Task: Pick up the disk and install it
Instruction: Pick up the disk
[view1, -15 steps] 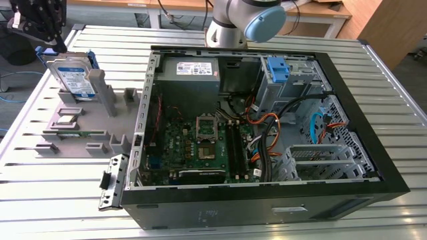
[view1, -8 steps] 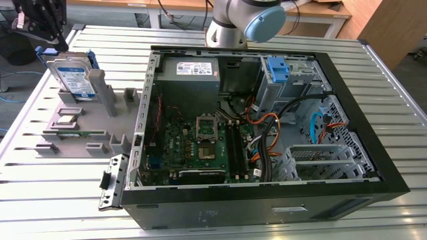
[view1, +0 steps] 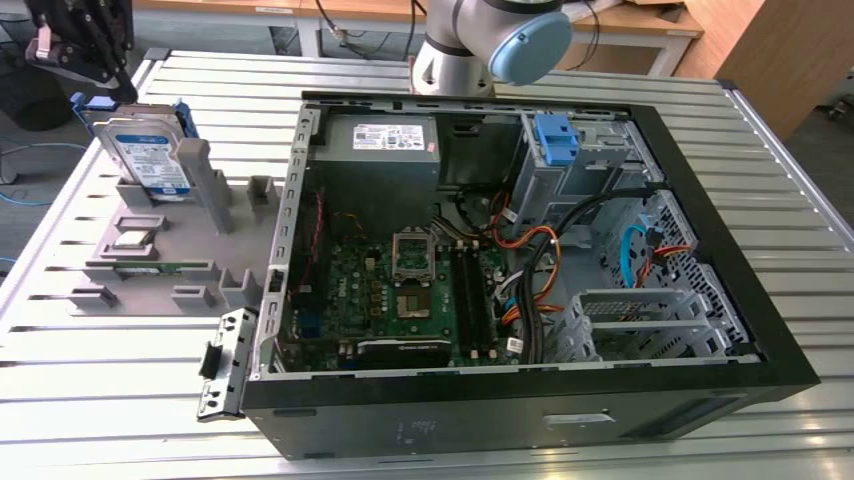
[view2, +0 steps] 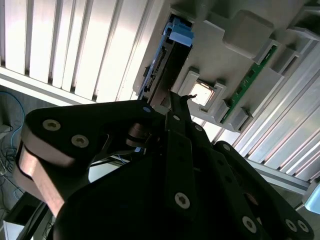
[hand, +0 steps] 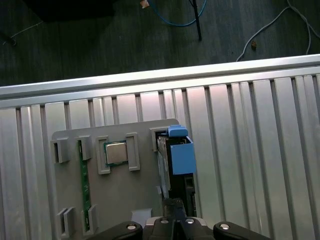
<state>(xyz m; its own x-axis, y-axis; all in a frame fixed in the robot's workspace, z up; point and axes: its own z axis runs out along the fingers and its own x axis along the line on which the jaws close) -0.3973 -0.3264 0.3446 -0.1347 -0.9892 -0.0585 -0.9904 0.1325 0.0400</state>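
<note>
The disk (view1: 144, 150) stands on edge in a slot of the grey holder (view1: 160, 250) at the exterior view's left, its white-and-blue label facing out and blue rails around it. My gripper (view1: 115, 90) hangs just above and behind its top edge, not touching it, with its fingers together and nothing between them. In the first wrist view the disk (hand: 180, 155) shows edge-on with its blue rail, right under the gripper (hand: 173, 204). The second wrist view shows the gripper (view2: 175, 100) close to the disk (view2: 167, 55).
The open computer case (view1: 774, 330) lies to the exterior view's right of the holder, with a bare blue bracket (view1: 558, 140) in its drive bay. The holder also carries a processor chip (hand: 116, 152) and a memory stick (hand: 84, 185). The arm's base (view1: 454, 60) stands behind the case.
</note>
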